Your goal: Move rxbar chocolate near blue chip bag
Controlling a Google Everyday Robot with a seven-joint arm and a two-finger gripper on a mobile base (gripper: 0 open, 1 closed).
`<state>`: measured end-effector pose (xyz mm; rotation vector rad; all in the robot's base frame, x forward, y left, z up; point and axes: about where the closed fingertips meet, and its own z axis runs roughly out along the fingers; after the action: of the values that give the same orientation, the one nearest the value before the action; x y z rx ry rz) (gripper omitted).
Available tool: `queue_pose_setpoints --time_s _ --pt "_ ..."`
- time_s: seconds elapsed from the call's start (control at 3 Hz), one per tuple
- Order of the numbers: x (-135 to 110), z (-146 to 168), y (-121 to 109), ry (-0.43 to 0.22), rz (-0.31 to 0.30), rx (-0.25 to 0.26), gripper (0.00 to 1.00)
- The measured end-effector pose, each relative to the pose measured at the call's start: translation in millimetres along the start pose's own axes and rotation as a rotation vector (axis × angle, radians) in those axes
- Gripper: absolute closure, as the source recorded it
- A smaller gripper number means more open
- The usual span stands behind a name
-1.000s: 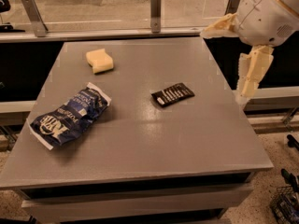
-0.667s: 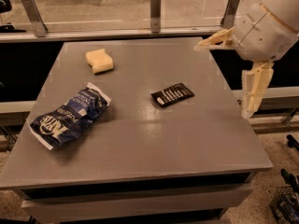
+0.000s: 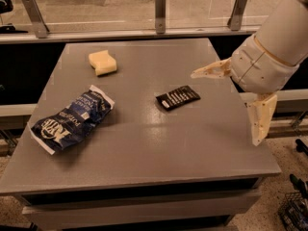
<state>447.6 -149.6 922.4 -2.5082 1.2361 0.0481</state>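
Observation:
The rxbar chocolate, a small flat black wrapper with white text, lies on the grey table right of centre. The blue chip bag, dark blue and wrinkled with white lettering, lies at the table's left side, well apart from the bar. My gripper hangs over the table's right edge, to the right of the bar and above the surface. Its two cream fingers are spread wide apart, one pointing left and one pointing down. It holds nothing.
A pale yellow sponge sits at the table's back left. A glass barrier with metal posts runs behind the table. The arm's white wrist housing fills the upper right. A basket stands on the floor at lower right.
The gripper and wrist have moved down and toward the camera along the table's right edge. The bar, bag and sponge have not moved.

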Motion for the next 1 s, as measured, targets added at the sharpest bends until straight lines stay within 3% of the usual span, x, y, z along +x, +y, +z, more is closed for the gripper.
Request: queue_pose_setpoints --time_s 0.67,1.0 --pt "-0.5 3.2 -0.1 -0.003 -0.003 -0.003 0.00" --pt "-8.2 12.1 -2.3 0.065 -0.067 -0.036 0.00"
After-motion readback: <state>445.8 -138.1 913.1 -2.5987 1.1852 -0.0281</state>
